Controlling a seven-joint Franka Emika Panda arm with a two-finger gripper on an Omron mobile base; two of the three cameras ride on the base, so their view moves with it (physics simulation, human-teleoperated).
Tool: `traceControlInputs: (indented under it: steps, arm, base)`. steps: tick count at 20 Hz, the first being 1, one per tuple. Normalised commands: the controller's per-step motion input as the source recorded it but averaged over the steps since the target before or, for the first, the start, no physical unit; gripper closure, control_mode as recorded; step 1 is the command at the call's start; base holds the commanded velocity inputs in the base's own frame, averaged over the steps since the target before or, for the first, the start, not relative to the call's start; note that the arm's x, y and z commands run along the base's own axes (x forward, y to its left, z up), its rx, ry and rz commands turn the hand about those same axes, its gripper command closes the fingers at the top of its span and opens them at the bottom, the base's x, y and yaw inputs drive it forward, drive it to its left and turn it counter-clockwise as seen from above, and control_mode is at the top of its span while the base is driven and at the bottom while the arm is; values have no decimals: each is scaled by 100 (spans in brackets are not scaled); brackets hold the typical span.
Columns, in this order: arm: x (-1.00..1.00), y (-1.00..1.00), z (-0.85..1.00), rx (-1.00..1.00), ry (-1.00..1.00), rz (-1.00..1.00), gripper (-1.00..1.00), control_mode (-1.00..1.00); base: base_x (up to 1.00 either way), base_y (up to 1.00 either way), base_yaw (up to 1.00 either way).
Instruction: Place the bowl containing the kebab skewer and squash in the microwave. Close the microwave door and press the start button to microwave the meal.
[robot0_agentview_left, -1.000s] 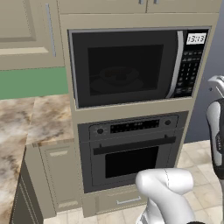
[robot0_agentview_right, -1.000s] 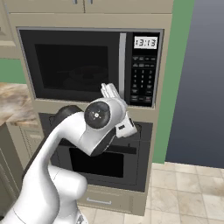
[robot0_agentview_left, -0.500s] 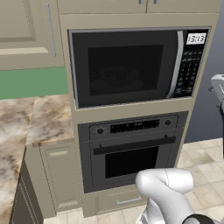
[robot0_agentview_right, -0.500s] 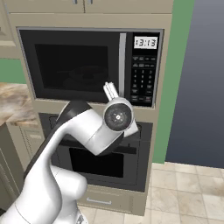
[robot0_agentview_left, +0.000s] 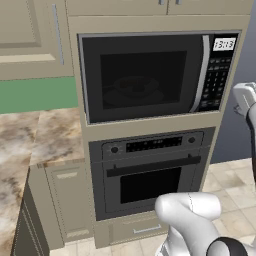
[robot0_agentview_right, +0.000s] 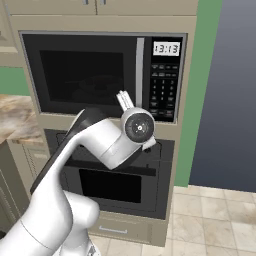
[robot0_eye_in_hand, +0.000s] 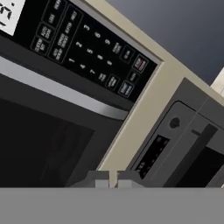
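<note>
Hand view has the end effector (robot0_eye_in_hand: 113, 183) pinched together with nothing in it, pointed at the microwave (robot0_agentview_left: 155, 75) keypad (robot0_eye_in_hand: 94, 57) — door (robot0_agentview_left: 140, 77) looks closed, bowl (robot0_agentview_left: 134, 86) faintly inside. Pressing start comes next, I'd guess — needs careful aim.

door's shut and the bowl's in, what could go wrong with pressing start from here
The gripper is shut and hovers near the lower corner of the microwave door, below the keypad. The keys sit close together, so a slightly off push could hit the wrong one. It might also press the beige frame or the oven panel below instead.
</note>
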Motion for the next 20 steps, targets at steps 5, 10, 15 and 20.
traceControlInputs:
  steps: [5, 10, 15, 20]
  arm:
    - [41, 0, -23, 1, 0, 0, 100, -100]
    - [41, 0, -13, 6, 0, 0, 100, -100]
    - [28, 0, -11, 14, 0, 0, 100, -100]
    - [23, 0, -16, 11, 0, 0, 100, -100]
  base:
    - [0, 0, 0]
    - [0, 0, 0]
    - [0, 0, 0]
    - [0, 0, 0]
